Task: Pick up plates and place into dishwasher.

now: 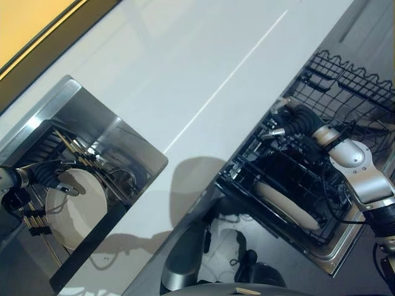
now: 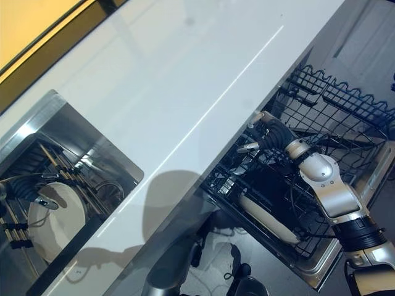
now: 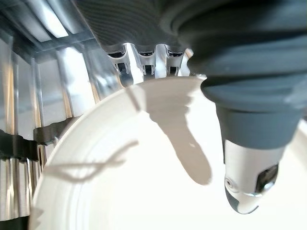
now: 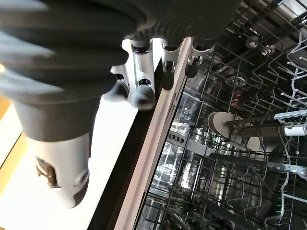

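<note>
Left hand [image 3: 249, 158] open over cream plate [image 1: 77, 206] in sink [image 1: 92, 120] at left: thumb across the face, fingers [image 3: 144, 60] apparently just beyond the far rim, ready for grasping. Right hand [image 2: 262, 132] relaxed, empty, above dishwasher rack [image 2: 336, 102] at right. Second plate [image 1: 287, 203] already slotted on edge between tines.

Broad white bench [image 1: 185, 80] between sink [image 1: 37, 132] and dishwasher rack [image 1: 345, 80]: bare, open to passage. Sink crowded: cream plate [image 1: 74, 209] upright among wooden-peg rack [image 1: 74, 148] and steel walls, left hand [image 1: 58, 179] open over plate face, thumb over it. Lower rack [image 1: 290, 185] thick with wire tines; one plate [image 1: 287, 206] standing on edge in it. Right hand [image 1: 281, 126] at the rack's edge beside the bench, fingers loosely extended, empty.
</note>
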{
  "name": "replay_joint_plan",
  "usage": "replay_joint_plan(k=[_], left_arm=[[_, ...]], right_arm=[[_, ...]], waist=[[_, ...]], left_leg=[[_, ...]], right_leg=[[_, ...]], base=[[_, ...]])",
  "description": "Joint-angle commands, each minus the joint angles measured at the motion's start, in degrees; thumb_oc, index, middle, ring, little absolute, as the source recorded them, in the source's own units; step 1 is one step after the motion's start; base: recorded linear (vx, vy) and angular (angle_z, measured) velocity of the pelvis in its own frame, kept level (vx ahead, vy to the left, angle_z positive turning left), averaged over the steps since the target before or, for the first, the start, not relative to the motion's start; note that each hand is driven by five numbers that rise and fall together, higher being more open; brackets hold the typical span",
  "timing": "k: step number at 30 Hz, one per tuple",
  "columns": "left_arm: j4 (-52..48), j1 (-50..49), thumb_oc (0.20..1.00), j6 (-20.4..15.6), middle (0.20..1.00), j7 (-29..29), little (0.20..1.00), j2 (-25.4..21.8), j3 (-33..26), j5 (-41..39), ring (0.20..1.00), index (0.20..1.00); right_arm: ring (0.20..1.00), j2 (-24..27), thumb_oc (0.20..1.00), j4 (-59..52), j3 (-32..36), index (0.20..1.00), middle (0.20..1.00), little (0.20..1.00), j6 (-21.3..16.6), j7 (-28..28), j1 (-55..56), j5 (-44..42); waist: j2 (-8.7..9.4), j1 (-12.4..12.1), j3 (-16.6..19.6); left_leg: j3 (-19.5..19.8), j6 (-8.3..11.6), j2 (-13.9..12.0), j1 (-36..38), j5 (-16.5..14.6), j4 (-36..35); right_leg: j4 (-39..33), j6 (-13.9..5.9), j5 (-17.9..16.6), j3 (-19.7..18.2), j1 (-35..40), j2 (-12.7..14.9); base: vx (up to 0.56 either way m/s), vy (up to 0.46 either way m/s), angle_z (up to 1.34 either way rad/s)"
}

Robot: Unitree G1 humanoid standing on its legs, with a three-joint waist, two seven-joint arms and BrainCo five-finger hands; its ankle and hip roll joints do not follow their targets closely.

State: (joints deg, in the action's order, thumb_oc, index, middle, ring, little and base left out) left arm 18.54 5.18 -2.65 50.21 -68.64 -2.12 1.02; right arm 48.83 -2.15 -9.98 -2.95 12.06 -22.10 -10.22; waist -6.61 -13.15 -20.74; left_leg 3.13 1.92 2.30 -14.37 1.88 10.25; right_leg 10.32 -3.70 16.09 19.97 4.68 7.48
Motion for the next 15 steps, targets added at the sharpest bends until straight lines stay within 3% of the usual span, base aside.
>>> replay_joint_plan(k=[1, 7, 8, 9, 11, 15], left_arm=[[-11.13, -12.44, 1.0, -2.62, 1.0, 7.72, 1.0, 1.88, 4.74, -2.31, 1.0, 1.0], [-18.66, -21.11, 1.0, -2.09, 1.0, 8.5, 1.0, 3.79, -0.6, 0.69, 1.0, 1.0], [-19.05, -21.94, 0.94, -2.02, 0.94, 8.52, 0.94, 3.99, -1.16, 1.39, 0.94, 0.94], [-19.56, -23.14, 0.762, -2.03, 0.762, 8.6, 0.762, 4.27, -1.91, 3.34, 0.762, 0.762], [-19.97, -24.89, 0.2, -2.26, 0.2, 8.92, 0.2, 4.32, -3.38, 5.7, 0.2, 0.2], [-20.26, -27.38, 0.2, -3.81, 0.2, 10.46, 0.2, 4.21, -5.45, 6.35, 0.2, 0.2]], right_arm=[[1.0, 1.78, 1.0, -3.53, -0.89, 1.0, 1.0, 1.0, -4.47, -1.83, -2.07, -3.65], [1.0, 1.89, 1.0, -3.95, 0.54, 1.0, 1.0, 1.0, -4.24, -3.4, 1.26, -4.57], [1.0, 1.8, 1.0, -3.96, 0.6, 1.0, 1.0, 1.0, -4.26, -3.52, 1.53, -4.54], [1.0, 1.71, 1.0, -3.97, 0.91, 1.0, 1.0, 1.0, -4.32, -3.85, 2.21, -4.54], [1.0, 1.56, 1.0, -4.26, 1.42, 1.0, 1.0, 1.0, -4.39, -4.14, 3.22, -4.68], [1.0, 1.49, 1.0, -4.58, 1.68, 1.0, 1.0, 1.0, -4.37, -4.83, 4.52, -5.03]], waist=[[-0.41, -3.69, 6.71], [-0.09, -6.21, 8.56], [-0.04, -6.35, 8.74], [-0.04, -6.84, 9.07], [0.07, -7.38, 9.57], [0.3, -8.28, 10.6]], left_leg=[[1.43, 1.58, 0.5, -5.43, 1.58, 2.43], [3.48, 1.66, 1.19, -4.16, 1.45, 2.04], [3.69, 1.66, 1.24, -4.07, 1.49, 1.96], [4.23, 1.66, 1.31, -3.67, 1.55, 1.7], [4.82, 1.72, 1.38, -3.22, 1.63, 1.43], [5.84, 1.74, 1.48, -2.51, 1.81, 0.89]], right_leg=[[0.57, -2.49, -6.78, -0.56, -0.04, 5.88], [0.65, -2.21, -6.03, 1.34, 1.93, 5.53], [0.62, -2.17, -6.01, 1.51, 2.09, 5.47], [0.73, -2.09, -5.91, 1.9, 2.33, 5.36], [0.83, -2.04, -5.78, 2.35, 2.69, 5.21], [0.83, -1.85, -5.62, 3.17, 3.39, 4.74]], base=[[0.0, -0.071, 0.07], [0.02, -0.068, 0.12], [0.01, -0.052, 0.16], [0.01, -0.049, 0.12], [0.02, -0.058, 0.07], [0.02, -0.046, 0.11]])
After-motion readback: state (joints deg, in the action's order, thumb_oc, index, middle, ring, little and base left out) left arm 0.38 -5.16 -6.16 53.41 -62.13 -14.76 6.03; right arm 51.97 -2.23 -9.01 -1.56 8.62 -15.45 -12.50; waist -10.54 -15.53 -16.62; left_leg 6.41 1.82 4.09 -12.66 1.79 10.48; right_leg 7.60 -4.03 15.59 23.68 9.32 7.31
